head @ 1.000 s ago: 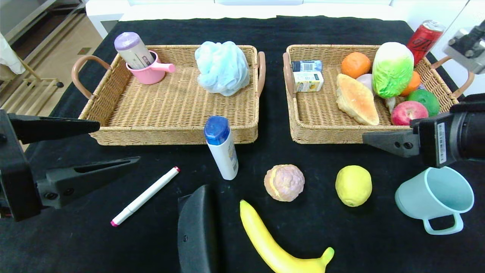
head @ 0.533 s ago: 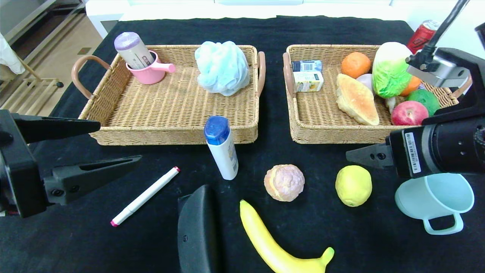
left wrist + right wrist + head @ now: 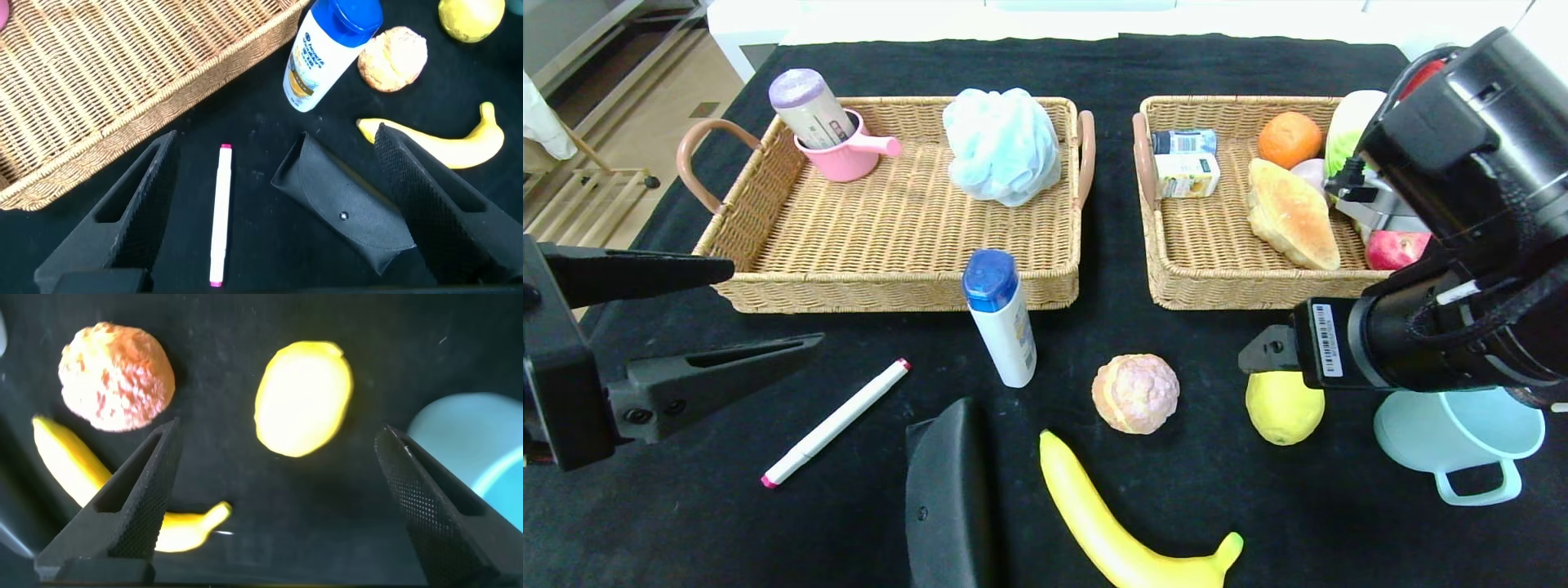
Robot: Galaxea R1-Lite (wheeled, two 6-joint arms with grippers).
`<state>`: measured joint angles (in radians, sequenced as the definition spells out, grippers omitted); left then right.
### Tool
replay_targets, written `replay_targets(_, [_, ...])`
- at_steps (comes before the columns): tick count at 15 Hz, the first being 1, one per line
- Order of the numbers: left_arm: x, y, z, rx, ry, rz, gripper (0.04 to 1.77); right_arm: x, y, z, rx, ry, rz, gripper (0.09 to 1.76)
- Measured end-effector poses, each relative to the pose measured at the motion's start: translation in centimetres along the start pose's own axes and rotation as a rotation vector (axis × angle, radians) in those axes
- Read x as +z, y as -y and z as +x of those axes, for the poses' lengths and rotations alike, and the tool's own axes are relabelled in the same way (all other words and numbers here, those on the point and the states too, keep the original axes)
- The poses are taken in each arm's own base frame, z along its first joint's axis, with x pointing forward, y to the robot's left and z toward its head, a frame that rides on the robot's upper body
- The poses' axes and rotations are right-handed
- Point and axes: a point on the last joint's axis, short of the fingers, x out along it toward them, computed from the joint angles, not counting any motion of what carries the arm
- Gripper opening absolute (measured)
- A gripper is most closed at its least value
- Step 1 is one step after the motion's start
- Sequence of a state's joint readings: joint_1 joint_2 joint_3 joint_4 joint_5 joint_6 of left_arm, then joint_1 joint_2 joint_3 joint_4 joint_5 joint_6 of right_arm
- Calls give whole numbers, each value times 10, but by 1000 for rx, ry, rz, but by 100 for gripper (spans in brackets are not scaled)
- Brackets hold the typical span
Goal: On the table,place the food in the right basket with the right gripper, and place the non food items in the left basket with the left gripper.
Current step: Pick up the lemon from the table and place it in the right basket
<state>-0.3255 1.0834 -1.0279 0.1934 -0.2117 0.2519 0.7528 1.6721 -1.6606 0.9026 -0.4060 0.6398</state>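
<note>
One lemon [image 3: 304, 398] lies below the open right gripper [image 3: 278, 502].

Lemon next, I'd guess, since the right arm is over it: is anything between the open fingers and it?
Nothing visible. The right gripper hangs open above the lemon, with bare black cloth around it. The pastry, banana and mug all lie apart from it.

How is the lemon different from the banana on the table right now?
The lemon is short and rounded; the banana is long and curved with a green-tipped stem. The lemon lies right under the open right claw, partly hidden by it in the head view; the banana lies nearer the robot, with no claw over it. Both are yellow and rest on the black cloth, outside the baskets.
</note>
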Motion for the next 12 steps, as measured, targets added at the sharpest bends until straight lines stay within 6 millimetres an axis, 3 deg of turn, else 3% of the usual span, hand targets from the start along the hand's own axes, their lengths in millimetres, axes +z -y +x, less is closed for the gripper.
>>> replay_targets(12, [0, 0, -1, 3, 2, -2, 172, 12, 2, 38, -103, -44, 83, 171])
